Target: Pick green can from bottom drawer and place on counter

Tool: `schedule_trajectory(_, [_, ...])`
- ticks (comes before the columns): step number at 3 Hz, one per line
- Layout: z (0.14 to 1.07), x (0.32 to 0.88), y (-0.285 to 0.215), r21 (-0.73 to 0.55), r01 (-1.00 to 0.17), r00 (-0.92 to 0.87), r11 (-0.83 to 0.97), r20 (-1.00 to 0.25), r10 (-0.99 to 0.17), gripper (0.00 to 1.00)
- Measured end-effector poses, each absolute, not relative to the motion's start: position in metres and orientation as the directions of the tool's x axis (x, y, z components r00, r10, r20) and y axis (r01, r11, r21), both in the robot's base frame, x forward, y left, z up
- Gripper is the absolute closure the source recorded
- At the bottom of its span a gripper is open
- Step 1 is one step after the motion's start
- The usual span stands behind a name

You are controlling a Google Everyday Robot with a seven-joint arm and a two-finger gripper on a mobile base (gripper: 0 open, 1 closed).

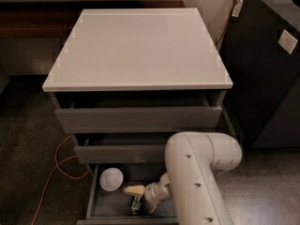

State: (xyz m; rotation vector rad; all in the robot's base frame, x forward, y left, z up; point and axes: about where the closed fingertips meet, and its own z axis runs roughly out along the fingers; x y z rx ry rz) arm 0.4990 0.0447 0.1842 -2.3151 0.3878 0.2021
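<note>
The bottom drawer [93,198] is pulled out at the foot of the grey cabinet. The green can [136,205] lies in it near the front, small and dark with a shiny spot. My gripper [139,199] reaches down into this drawer from the right, right at the can, with its cream tip just above the can. The thick white arm [197,182] hides the right half of the drawer. The counter [138,48] is the broad pale top slab of the cabinet, above and behind.
A round white bowl [111,179] sits in the bottom drawer, left of the can. The two upper drawers [136,118] stand slightly open. A black cabinet [269,64] stands at the right. An orange cable [56,168] runs over the floor at the left.
</note>
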Motion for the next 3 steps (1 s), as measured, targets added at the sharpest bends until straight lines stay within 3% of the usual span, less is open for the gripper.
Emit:
schedule_trajectory(2, [0.345, 0.448, -0.004, -0.8, -0.181, 0.976, -0.573, -0.074, -0.206, 0.0])
schedule_trajectory(3, [0.389, 0.41, -0.056, -0.798, -0.202, 0.964, -0.568, -0.059, -0.261, 0.0])
